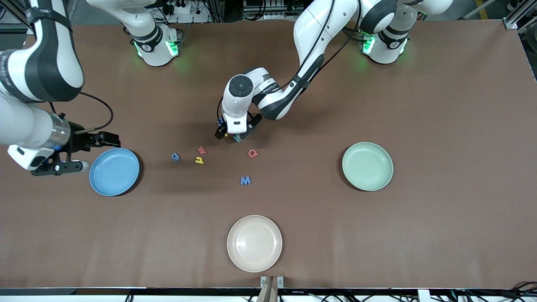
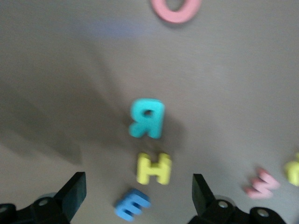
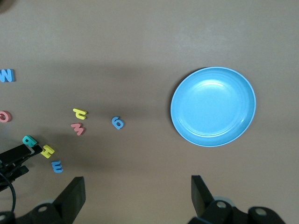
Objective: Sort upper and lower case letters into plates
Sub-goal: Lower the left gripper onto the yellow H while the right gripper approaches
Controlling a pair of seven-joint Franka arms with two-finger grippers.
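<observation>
Brown worktop [image 1: 440,126]: left claw [image 1: 232,135], released, low over teal R [image 2: 147,118], yellow H [image 2: 153,168] and blue E [image 2: 132,204]. Right claw [image 1: 90,153], released, waits beside blue plate [image 1: 114,171]. Mint plate [image 1: 367,166] lies toward the left arm's end.

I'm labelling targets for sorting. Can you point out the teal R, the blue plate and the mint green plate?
teal R [image 2: 147,118]: left wrist view, middle of the letter.
blue plate [image 1: 114,171]: front view, bare centre.
mint green plate [image 1: 367,166]: front view, bare centre.
</observation>
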